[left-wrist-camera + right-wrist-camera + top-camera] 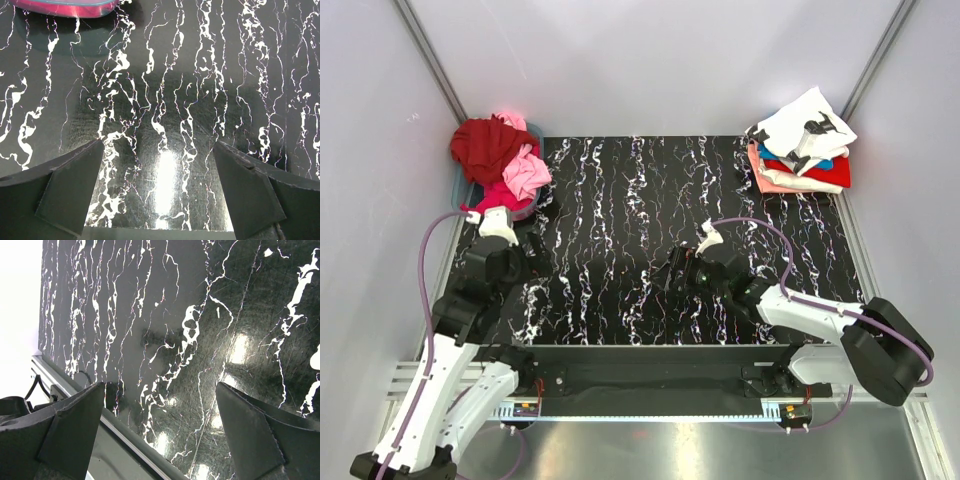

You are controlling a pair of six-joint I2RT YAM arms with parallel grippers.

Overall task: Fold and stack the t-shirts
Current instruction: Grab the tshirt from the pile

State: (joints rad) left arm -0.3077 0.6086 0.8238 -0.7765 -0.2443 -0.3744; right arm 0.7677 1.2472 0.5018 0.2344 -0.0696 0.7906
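Note:
A heap of unfolded t-shirts lies in a basket at the back left: dark red [480, 145], light pink [527, 172] and magenta [498, 194]. A stack of folded t-shirts sits at the back right, white with black print [807, 128] on top, then blue [812, 163], red [838, 168] and salmon [790, 181]. My left gripper [528, 240] is open and empty just in front of the basket; its view [158, 145] shows bare table between the fingers. My right gripper [672, 272] is open and empty over the table's middle, pointing left [160, 386].
The black marbled table top [620, 200] spans the workspace. The blue-rimmed basket [65, 7] sits at the back left corner. Grey walls and metal posts close in the back and sides. The table's near edge rail [125, 435] shows under the right gripper.

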